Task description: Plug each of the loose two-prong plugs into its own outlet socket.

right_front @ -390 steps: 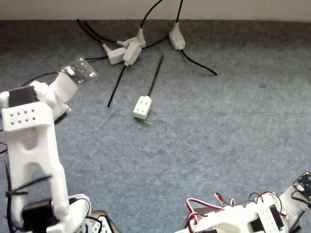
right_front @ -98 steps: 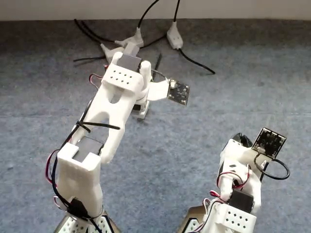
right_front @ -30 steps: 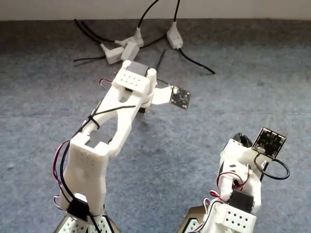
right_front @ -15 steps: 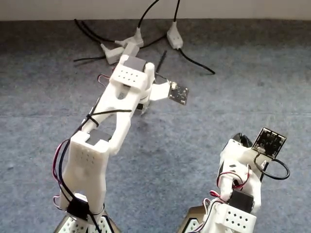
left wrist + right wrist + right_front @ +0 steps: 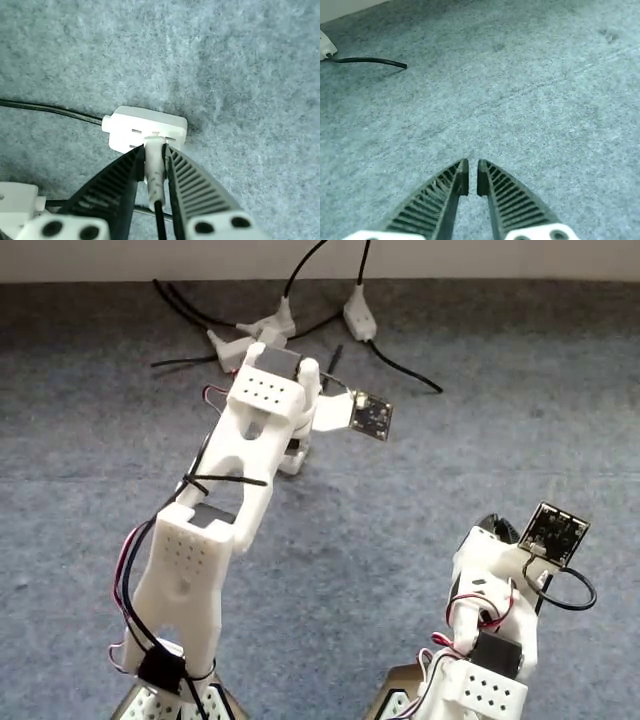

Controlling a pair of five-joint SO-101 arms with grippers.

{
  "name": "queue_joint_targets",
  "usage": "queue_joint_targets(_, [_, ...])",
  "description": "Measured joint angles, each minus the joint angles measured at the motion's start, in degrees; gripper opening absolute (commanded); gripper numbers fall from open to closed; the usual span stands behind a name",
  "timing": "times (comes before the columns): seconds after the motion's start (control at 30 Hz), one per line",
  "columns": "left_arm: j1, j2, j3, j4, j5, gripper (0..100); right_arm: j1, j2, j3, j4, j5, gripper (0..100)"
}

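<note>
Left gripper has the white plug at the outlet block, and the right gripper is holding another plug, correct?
No. The right gripper holds nothing; the right wrist view shows it shut over the carpet. The left gripper does have the white plug at the outlet block.

Soft, even light lies over the grey carpet [image 5: 480, 440], bright but not harsh; the left arm [image 5: 250, 430] throws only a faint, diffuse shadow beneath itself; the outlet block [image 5: 145, 127] casts a short dark shadow at the end away from its cord; the plug [image 5: 155, 165] pinched in the dark left tool [image 5: 155, 150] gleams pale; the pale strip [image 5: 100, 260] along the far edge is brightest.
</note>
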Motion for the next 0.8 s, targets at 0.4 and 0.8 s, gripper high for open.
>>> queue_joint_targets(0.4, [-0.2,5.1,-8.9,7.5,0.0,1,0.0,0.0,0.0,-1.3,0.0,5.2])
queue_joint_targets(0.8, [-1.1,5.4,-8.2,8.3,0.0,1,0.0,0.0,0.0,-1.3,0.0,5.2])
